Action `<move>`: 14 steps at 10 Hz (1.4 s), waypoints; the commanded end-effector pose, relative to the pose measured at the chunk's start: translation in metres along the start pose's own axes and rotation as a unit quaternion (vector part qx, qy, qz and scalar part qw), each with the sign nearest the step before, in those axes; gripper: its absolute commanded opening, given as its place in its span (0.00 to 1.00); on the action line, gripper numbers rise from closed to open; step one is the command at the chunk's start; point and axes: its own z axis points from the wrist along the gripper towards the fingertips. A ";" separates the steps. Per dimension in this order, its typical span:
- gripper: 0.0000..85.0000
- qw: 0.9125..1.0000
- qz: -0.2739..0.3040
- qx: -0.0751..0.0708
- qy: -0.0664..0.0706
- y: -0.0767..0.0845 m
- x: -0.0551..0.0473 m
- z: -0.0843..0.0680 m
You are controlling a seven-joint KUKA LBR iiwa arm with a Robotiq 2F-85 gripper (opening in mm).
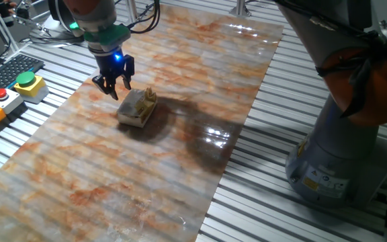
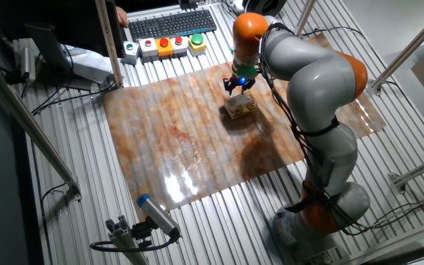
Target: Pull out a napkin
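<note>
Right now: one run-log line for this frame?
pincer: open, above box's far end | box: on mat, not gripped | napkin: not out yet | phase: approach

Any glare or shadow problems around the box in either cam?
One fixed view: bright glare patch on the mat right of the box, and a dark shadow beside it; box itself is unaffected. The other fixed view: glare sits on the mat's near edge, far from the box; gripper small, fingers hard to resolve.
</note>
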 end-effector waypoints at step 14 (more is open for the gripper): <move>0.60 0.999 -0.023 0.037 0.020 0.000 -0.004 0.017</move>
